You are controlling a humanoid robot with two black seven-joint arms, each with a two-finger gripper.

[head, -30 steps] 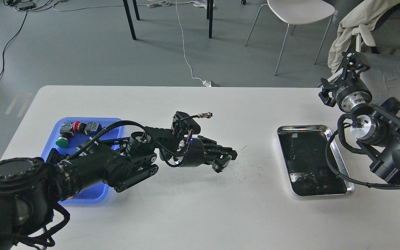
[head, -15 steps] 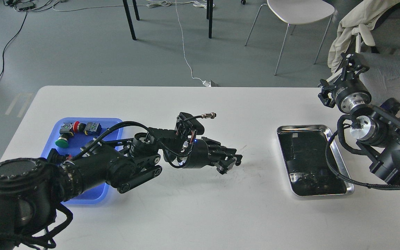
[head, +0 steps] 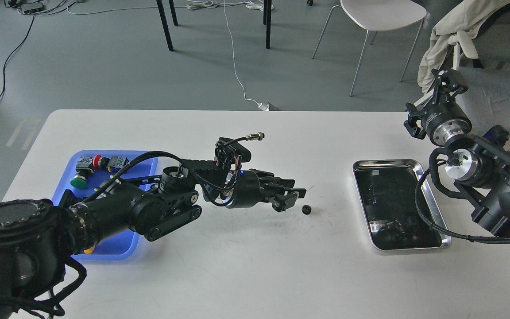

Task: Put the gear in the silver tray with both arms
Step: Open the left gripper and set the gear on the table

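A small black gear [head: 306, 209] lies on the white table, between my left gripper and the silver tray [head: 388, 163]. The tray stands at the right, shiny-rimmed with a dark reflective bottom, and nothing shows clearly in it. My left gripper [head: 293, 198] points right, just left of the gear; its jaws stand apart and hold nothing. My right gripper [head: 430, 101] hangs high beyond the tray's far right corner, off the table edge, dark and seen from the side.
A blue plastic tray [head: 117, 249] at the left holds a green push button [head: 79, 180], a red button [head: 98, 160] and other small parts, partly under my left arm. A chair [head: 381, 17] and a cloth-covered seat [head: 489, 53] stand behind the table.
The left gripper moved right over the table, then opened and drew back left. The gear, unseen before, now lies on the table just right of it. The right arm barely moved.
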